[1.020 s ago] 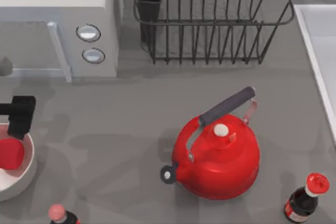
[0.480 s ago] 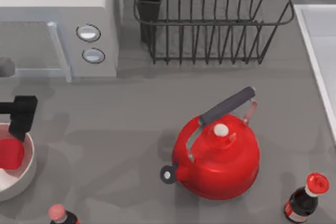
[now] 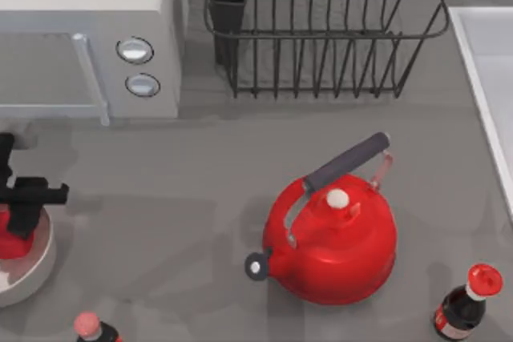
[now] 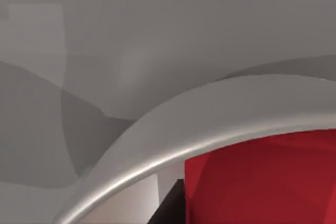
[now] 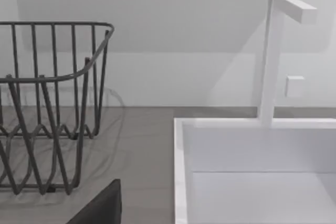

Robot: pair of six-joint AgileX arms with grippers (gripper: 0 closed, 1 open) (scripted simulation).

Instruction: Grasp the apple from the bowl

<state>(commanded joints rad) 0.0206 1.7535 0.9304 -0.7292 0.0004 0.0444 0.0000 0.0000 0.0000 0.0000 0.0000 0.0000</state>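
On my desk [image 3: 200,166] a red kettle [image 3: 333,238] stands before a wire rack [image 3: 321,30], beside a microwave [image 3: 88,38]; two red-capped bottles [image 3: 469,302] stand near the front edge.

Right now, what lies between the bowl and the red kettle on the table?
Bare grey tabletop between the bowl and the red kettle, in the top view.

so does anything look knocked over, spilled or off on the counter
Nothing stands out. The red kettle and both bottles stand upright, and the apple sits in the bowl under the left gripper.
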